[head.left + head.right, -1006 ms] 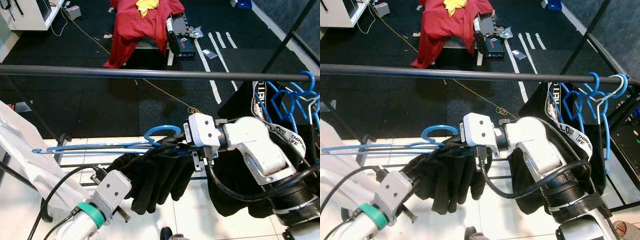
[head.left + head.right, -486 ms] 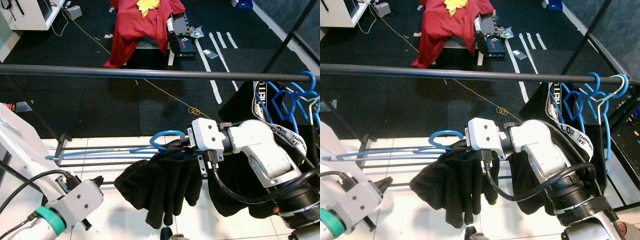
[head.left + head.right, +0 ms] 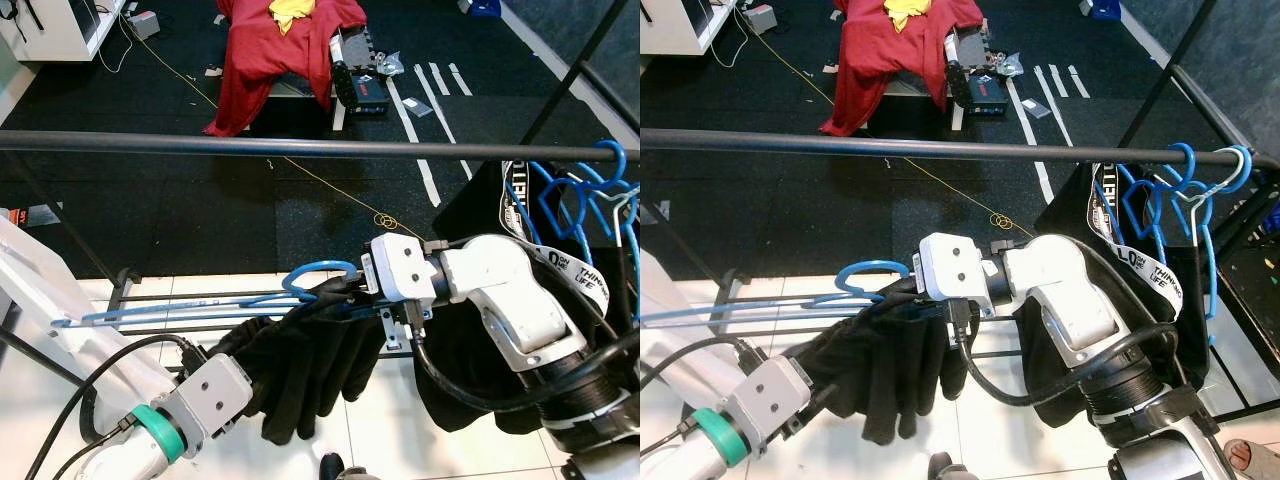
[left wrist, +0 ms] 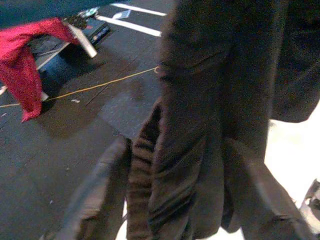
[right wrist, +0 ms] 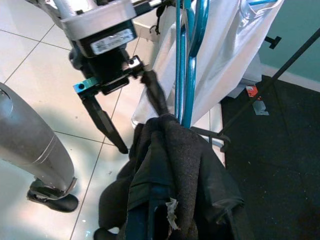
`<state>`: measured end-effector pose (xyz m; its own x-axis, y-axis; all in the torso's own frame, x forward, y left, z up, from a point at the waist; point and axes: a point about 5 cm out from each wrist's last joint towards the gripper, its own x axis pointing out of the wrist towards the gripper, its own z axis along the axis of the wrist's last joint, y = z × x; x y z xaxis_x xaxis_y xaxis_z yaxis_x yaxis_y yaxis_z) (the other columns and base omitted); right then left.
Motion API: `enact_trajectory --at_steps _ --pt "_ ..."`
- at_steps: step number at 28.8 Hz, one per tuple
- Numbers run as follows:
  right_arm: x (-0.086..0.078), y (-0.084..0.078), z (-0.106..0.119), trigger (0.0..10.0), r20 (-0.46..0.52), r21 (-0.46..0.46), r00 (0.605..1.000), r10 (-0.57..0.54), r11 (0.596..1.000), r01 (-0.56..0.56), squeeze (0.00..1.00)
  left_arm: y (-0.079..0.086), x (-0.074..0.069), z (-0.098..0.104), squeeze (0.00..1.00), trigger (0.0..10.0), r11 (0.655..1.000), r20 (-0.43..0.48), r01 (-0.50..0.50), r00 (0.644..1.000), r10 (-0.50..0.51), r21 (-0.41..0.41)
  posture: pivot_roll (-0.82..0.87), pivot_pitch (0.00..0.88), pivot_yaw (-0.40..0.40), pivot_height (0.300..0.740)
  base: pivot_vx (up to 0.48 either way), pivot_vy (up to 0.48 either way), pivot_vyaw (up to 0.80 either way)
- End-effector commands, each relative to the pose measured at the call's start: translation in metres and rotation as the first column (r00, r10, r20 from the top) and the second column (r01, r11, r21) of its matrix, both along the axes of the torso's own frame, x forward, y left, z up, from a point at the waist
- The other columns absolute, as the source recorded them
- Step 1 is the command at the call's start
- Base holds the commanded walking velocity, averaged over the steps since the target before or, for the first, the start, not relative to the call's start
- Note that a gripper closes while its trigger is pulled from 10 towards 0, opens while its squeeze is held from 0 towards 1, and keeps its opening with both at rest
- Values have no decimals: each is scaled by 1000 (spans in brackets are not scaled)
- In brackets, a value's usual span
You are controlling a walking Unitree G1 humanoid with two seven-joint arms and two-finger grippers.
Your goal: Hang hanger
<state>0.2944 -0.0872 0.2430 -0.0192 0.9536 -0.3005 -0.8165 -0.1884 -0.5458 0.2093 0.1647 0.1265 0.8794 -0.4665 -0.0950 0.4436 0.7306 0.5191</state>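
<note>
The left gripper's (image 5: 132,107) 2 black fingers (image 5: 102,120) stand spread apart; one finger hangs free over the white tiled floor (image 5: 30,55), the other reaches the edge of the black garment (image 3: 310,360), its tip seeming to touch the cloth, with nothing clamped between them. The left wrist view looks along those fingers with dark folds of the garment between and beyond them.

The right gripper (image 3: 345,297) is buried in the top of the black garment where it drapes over the blue hanger (image 3: 200,305). Its fingers are hidden by the cloth, so I cannot tell how far they are open, though the hanger and garment hang from that point at the end of the silver right arm (image 3: 500,300).

The blue hanger lies nearly level, its hook (image 3: 318,272) curling up just beside the right gripper and its long bar reaching out toward the robot's left. It sits below the black clothes rail (image 3: 250,146) and apart from it, not hooked on. At the rail's right end, several blue hangers (image 3: 1170,190) already hang with a dark garment (image 3: 1090,210).

Beyond the rail, on the dark floor mat (image 3: 150,220), a red cloth (image 3: 265,50) is draped over some object.
</note>
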Motion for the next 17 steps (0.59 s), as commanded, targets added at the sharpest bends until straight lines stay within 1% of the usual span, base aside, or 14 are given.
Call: enact_trajectory --at_steps 1,2,3,4,5,6,7,8,12,17 --pt "-5 3 4 0 7 8 999 39 999 -40 0 6 -2 -7 1000 10000 999 -32 -35 999 36 28 -43 170 -20 740 0 0 0" --pt "-5 3 4 0 7 8 999 39 999 -40 0 6 -2 -7 1000 10000 999 -32 -35 999 36 28 -43 170 -20 740 0 0 0" --pt "-5 3 5 0 7 7 999 47 999 -47 0 9 -2 -8 929 10000 998 -32 -49 998 51 46 -43 171 -21 740 0 0 0" --pt "-5 3 5 0 7 7 999 47 999 -47 0 9 -2 -8 929 10000 998 -32 -49 998 51 46 -43 171 -21 740 0 0 0" --pt "-5 4 7 0 14 8 998 57 998 -57 0 10 -1 -9 0 10000 997 -30 -62 998 64 53 -40 171 -20 740 0 0 0" --pt "-5 4 7 0 14 8 998 57 998 -57 0 10 -1 -9 0 10000 997 -30 -62 998 64 53 -40 171 -20 740 0 0 0" --pt "-4 6 10 0 21 10 998 64 998 -64 0 10 0 -10 0 7333 996 -31 -70 997 72 53 -39 172 -21 740 0 0 0" --pt "-3 7 12 0 27 11 997 68 998 -68 0 10 -1 -10 0 0 996 -34 -69 997 71 50 -37 171 -21 740 0 0 0" --pt "0 9 20 0 51 15 996 76 997 -77 0 8 -5 -17 0 0 998 -57 -60 996 62 35 -35 172 -25 740 0 0 0" --pt "2 11 25 0 64 21 995 79 997 -81 0 5 -6 -18 0 0 998 -64 -61 996 62 20 -35 172 -27 740 0 0 0"
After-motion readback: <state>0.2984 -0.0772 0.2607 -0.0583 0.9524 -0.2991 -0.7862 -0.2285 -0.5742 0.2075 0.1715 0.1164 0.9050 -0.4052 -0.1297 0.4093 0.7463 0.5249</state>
